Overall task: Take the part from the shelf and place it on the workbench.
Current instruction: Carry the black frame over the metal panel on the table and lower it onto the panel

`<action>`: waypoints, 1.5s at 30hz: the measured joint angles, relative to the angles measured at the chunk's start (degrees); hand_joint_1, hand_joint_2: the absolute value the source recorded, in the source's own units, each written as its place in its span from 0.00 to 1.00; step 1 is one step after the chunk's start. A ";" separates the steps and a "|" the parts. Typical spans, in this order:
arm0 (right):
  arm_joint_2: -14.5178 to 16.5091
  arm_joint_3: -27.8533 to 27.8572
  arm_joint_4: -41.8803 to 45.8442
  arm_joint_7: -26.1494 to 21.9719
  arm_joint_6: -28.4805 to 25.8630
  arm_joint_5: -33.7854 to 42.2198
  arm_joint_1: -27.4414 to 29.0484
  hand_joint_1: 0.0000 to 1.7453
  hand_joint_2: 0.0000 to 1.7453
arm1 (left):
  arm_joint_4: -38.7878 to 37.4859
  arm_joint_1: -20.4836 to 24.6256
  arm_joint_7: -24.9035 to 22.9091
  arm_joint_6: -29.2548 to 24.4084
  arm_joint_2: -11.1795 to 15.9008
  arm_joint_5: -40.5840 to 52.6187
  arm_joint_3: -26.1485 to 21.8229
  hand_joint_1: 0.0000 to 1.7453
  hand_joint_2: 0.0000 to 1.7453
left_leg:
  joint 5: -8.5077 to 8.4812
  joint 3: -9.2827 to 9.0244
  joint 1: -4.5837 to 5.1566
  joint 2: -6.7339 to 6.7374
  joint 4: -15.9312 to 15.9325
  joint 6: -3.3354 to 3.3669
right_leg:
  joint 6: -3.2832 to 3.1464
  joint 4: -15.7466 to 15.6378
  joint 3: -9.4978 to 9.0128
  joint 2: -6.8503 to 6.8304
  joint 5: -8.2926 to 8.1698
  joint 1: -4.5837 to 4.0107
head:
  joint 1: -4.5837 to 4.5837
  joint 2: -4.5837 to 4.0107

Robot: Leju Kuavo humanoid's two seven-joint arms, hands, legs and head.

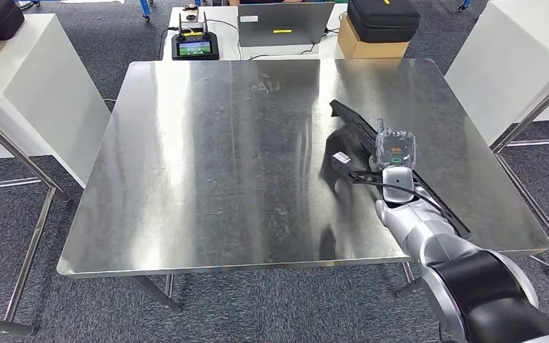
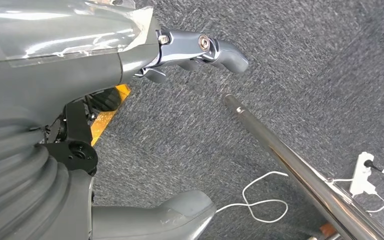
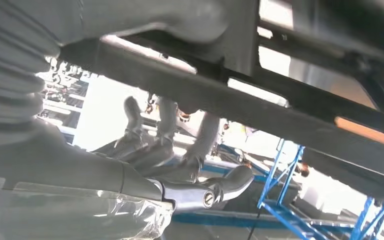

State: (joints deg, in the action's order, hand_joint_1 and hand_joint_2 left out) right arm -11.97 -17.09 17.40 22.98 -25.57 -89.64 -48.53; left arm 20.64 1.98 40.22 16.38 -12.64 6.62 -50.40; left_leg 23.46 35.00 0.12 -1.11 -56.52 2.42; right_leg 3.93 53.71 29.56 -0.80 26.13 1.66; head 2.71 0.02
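A: Where do we have the part now?

B: Over the right half of the steel workbench, a long black framed piece running slantwise from mid-table toward the near right edge. Our right hand is at its middle. In the right wrist view the dark rails cross just above the fingers, but we cannot tell whether they clasp the part or merely sit under it.

A: Is it resting on the metal?

B: Low over it or touching; the dark reflection beneath suggests very close, but we cannot say which.

A: How do we expect it to handle?

B: Stiff, we judge, and fairly light, being open framework. Long as it is, it will want to swing, so a hold near the middle suits it. The polished top looks slick, so it may slide.

A: And our left hand?

B: Hanging by the carpet beside a table leg, fingers loosely curled, nothing in it.
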 joint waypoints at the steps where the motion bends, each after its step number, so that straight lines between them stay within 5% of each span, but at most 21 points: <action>1: -0.04 0.04 -0.12 0.13 0.00 -0.08 0.35 0.00 0.00 | -0.32 0.04 -0.01 -0.02 0.04 -0.01 0.01 0.00 1.00 | 0.00 0.00 0.00 0.00 0.00 0.00 | 0.00 0.00 0.00 0.01 0.00 0.00 | 0.00 0.00; 12: -0.75 0.96 -0.52 0.45 -1.32 -0.25 2.67 0.00 0.00 | -2.69 0.49 0.00 0.97 0.46 1.12 0.40 0.00 1.00 | 0.00 0.01 0.03 0.00 0.00 0.00 | 0.00 0.00 0.00 0.04 0.00 0.02 | 0.00 0.00; 19: -0.14 5.04 0.20 -7.18 -6.44 1.53 3.81 0.00 0.00 | -3.79 0.98 0.00 2.07 0.90 2.53 0.41 0.00 1.00 | 0.00 0.00 0.02 0.01 0.00 0.00 | 0.00 0.03 -0.03 0.05 0.00 0.00 | 0.00 0.00; 23: 2.11 10.43 2.59 -22.13 -9.46 12.38 4.57 0.00 0.00 | -4.09 1.10 0.00 2.21 0.99 3.20 0.40 0.00 0.00 | 0.00 0.00 0.01 0.03 0.01 0.00 | -0.01 0.08 -0.02 0.07 0.00 -0.01 | 0.00 0.00; 27: 6.74 18.46 8.01 -42.52 -4.01 32.32 6.01 0.00 0.00 | -4.02 1.08 0.00 2.03 0.96 3.51 0.38 0.00 0.00 | 0.00 0.00 -0.01 0.04 0.02 0.00 | -0.02 0.12 0.02 0.08 0.02 -0.02 | 0.00 0.00; 30: 10.60 20.79 16.80 -52.84 0.34 44.29 9.08 0.00 0.00 | -3.54 1.01 -0.01 2.17 0.81 2.65 0.22 0.00 0.00 | -0.01 0.00 -0.06 0.04 0.02 -0.01 | -0.03 0.13 0.03 0.08 0.03 -0.04 | 0.00 0.00; 34: 13.69 17.44 32.31 -54.39 1.80 51.29 14.89 0.00 0.00 | -3.00 0.90 0.00 2.10 0.58 1.75 -0.12 0.00 0.00 | 0.00 0.02 -0.09 0.00 0.02 -0.01 | -0.06 0.12 0.10 0.05 0.05 -0.05 | 0.00 0.00; 45: 14.28 5.00 64.92 -58.29 -0.26 67.23 27.00 0.00 0.00 | -1.77 0.70 0.00 -3.90 0.03 0.44 -0.41 0.00 0.00 | 0.26 0.03 0.08 0.00 -0.10 0.16 | 0.06 0.01 0.31 0.05 0.11 0.13 | 0.00 0.00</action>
State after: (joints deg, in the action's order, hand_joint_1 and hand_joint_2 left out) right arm 2.32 -12.08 82.32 -35.31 -25.84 -22.41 -21.52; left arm 18.87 2.68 40.22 12.48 -12.61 7.05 -50.81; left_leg 23.72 35.03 0.20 -1.11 -56.62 2.58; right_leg 3.99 53.72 29.86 -0.76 26.24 1.79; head 2.71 0.02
